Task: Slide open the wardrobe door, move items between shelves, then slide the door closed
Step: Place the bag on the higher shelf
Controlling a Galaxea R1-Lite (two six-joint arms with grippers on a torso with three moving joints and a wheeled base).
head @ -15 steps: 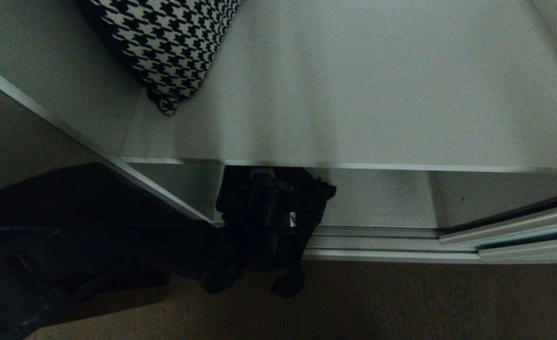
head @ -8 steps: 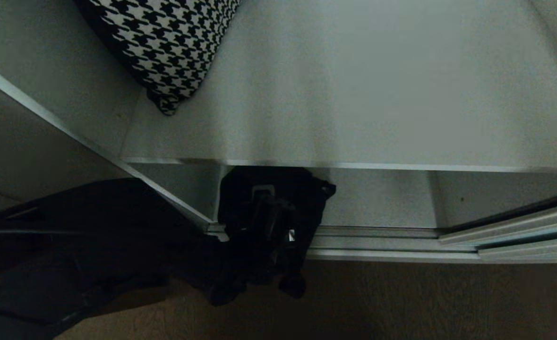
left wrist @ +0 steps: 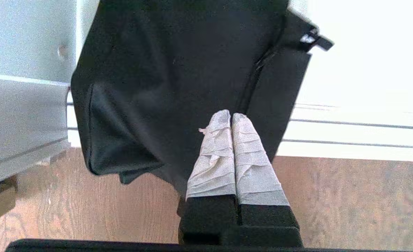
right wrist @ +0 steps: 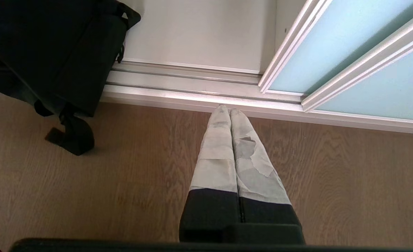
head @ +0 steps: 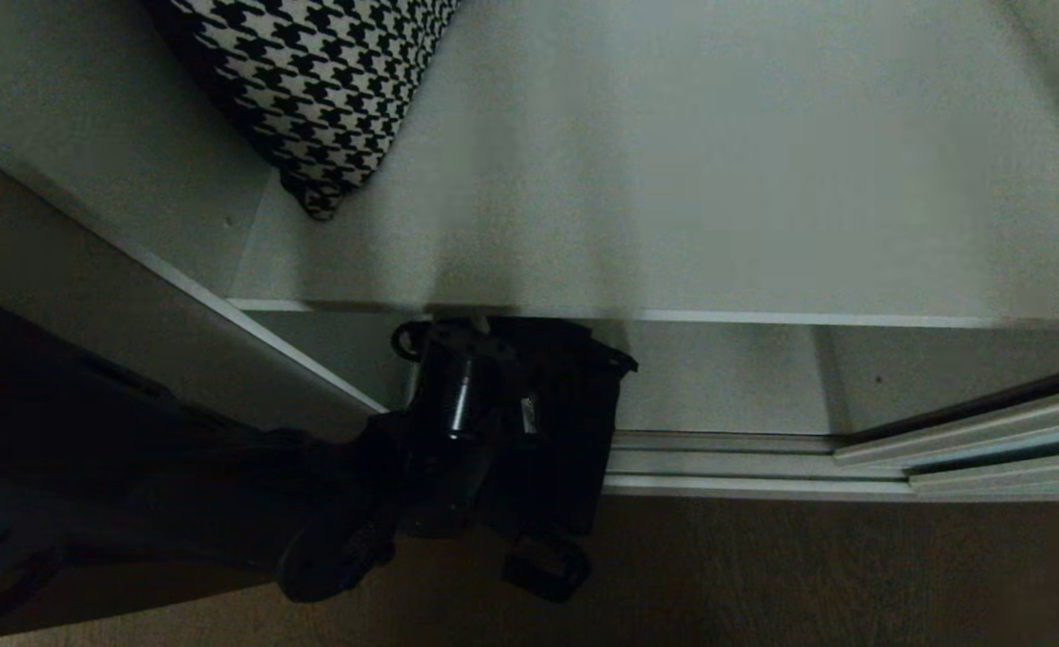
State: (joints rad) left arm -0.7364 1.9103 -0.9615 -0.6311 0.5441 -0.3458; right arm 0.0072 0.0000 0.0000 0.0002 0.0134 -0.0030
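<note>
The left gripper [left wrist: 231, 117] has its taped fingers pressed together, holding nothing, in front of the black item [left wrist: 178, 77], which rests over the door rail just under the front edge of the upper shelf [head: 673, 316], its long axis running down toward the floor. The right gripper [right wrist: 229, 111], jaws together and holding nothing, hangs well off to the side by the sliding wardrobe door [right wrist: 336, 52], so the left is nearer. No readable writing or brand shows.
</note>
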